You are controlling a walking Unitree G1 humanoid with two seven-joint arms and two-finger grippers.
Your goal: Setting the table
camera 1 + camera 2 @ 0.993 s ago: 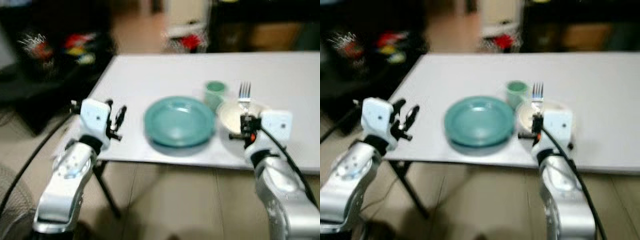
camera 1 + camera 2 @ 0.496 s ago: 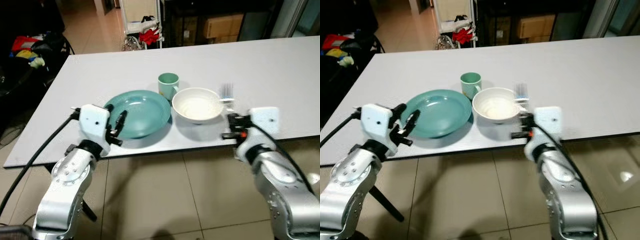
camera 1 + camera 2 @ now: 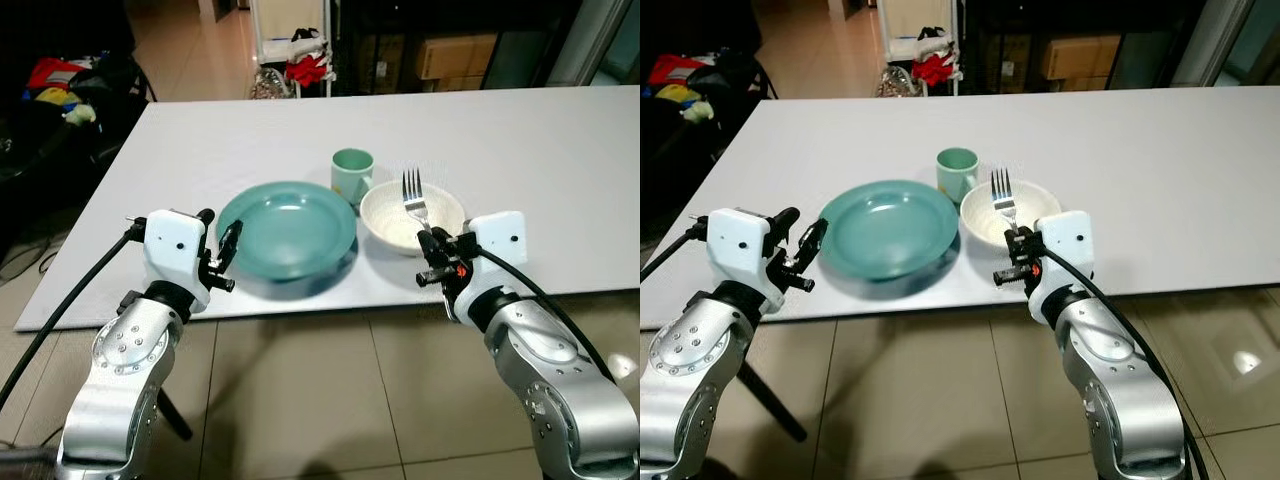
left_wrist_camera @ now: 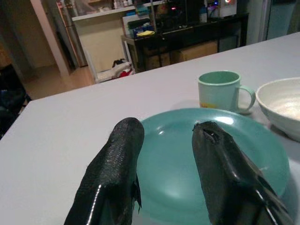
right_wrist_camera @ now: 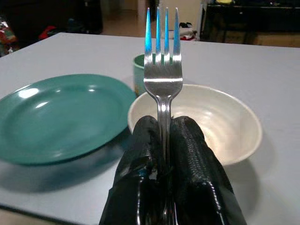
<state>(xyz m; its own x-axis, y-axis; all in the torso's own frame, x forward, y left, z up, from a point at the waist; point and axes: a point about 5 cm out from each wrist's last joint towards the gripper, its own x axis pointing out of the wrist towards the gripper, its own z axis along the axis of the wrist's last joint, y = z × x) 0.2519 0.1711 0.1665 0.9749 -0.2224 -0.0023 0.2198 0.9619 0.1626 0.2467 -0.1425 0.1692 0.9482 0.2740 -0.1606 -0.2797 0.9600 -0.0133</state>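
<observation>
- Head views: the right gripper hangs at the near edge of the white desk, its fingers closed on the handle of a fork held upright, tines up, in front of the cream bowl. The grip is high on the handle, so I judge the fork could tip or twist when it is laid flat, and slide off that near edge.
- The bowl sits just beside the teal plate, with the green mug just behind both. Little bare desk shows between plate and bowl, so a place for the fork there looks cramped; a forward reach risks knocking the bowl's rim.
- The left gripper hovers at the plate's near-left edge, fingers apart, holding nothing. A careless push could shove the plate.
- Left wrist view: the two spread fingers frame the plate, with the mug and bowl rim beyond; nothing lies between them.
- Right wrist view: the fingertips pinch the fork by its thin neck, straight and centred. The bowl is directly behind, the plate off to one side.
- Background: clutter and dark furniture beyond the desk, well apart.
</observation>
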